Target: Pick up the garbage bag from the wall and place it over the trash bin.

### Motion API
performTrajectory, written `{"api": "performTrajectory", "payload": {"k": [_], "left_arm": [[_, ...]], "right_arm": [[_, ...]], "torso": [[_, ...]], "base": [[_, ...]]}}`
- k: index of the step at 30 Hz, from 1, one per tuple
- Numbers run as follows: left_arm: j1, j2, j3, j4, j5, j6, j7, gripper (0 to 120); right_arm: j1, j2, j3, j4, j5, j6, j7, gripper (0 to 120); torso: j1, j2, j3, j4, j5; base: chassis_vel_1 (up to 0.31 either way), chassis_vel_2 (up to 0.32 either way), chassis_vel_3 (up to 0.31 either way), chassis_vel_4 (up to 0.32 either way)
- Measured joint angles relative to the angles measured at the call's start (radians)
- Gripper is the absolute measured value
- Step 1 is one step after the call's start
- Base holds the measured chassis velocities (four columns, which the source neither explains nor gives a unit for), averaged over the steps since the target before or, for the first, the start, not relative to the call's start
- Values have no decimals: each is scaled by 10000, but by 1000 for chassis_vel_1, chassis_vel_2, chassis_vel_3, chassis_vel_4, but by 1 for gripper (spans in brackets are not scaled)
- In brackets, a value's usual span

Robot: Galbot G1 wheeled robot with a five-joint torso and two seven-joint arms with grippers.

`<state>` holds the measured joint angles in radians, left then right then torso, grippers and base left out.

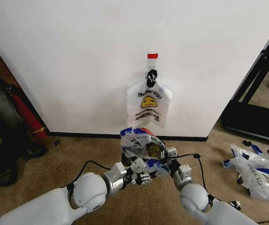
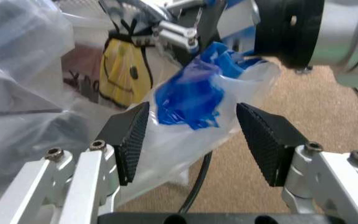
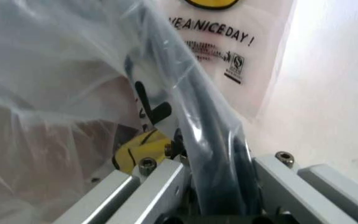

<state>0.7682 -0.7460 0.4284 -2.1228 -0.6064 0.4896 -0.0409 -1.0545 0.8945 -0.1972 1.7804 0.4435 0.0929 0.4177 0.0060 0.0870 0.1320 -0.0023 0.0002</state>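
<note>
Left wrist view: left gripper [image 2: 191, 140] parted (bag [image 2: 191, 102] between).

I read "THANK YOU" on the bag hanging on the wall [image 1: 149, 99], and "HAVE A NICE DAY!" lower on it.

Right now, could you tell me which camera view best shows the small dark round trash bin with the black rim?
The head view: the trash bin stands partly hidden below the wall, draped by the thin white garbage bag. Both wrist views show mainly bag plastic; the right one shows some black rim.
</note>
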Motion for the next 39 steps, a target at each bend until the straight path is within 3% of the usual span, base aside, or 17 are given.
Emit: {"api": "performTrajectory", "payload": {"k": [5,6,14,17,21,24,25,27,29,39], "left_arm": [[-34,2,55,4,-117,74,-89,51],[-49,-4,89,24,-152,76,-121,41],[-226,-185,217,23,-708,172,-247,15],[-132,-150,192,1,-514,4,-165,0],[96,8,56,58,121,-546,216,0],[657,350,-286,357,1554,-1789,1108,0],[657,350,-286,357,1554,-1789,1108,0],[1352,635,-831,781,3110,-3109,1985,0],[1644,729,-1100,962,3728,-3679,2325,0],[2066,692,-2208,1756,5983,-5575,3694,0]], "right_arm": [[0,35,48,-96,-175,137,-87,0],[14,58,48,-142,-210,185,-127,0],[125,248,-7,-424,-353,346,-151,0],[176,349,-10,-540,-265,401,-129,0],[220,421,-11,-550,190,403,-83,0],[346,501,-47,-312,1697,291,144,0],[346,501,-47,-312,1697,291,144,0],[522,597,-28,-59,3323,181,375,0],[598,648,6,103,4212,102,487,0],[757,870,319,996,6725,-633,951,0]], "torso": [[0,0,0,0,-1],[0,0,0,1,-1],[0,0,0,0,-3],[0,0,-1,0,-3],[0,0,-1,0,-3],[-1,0,-2,1,-4],[-1,0,-2,1,-4],[0,0,-1,2,-6],[0,0,-2,2,-4],[0,0,-1,0,-4]], "base": [[0,0,0,0],[0,0,0,0],[0,0,0,0],[0,0,0,0],[0,0,0,0],[0,0,0,0],[0,0,0,0],[0,0,0,0],[0,0,0,0],[0,0,0,0]]}}
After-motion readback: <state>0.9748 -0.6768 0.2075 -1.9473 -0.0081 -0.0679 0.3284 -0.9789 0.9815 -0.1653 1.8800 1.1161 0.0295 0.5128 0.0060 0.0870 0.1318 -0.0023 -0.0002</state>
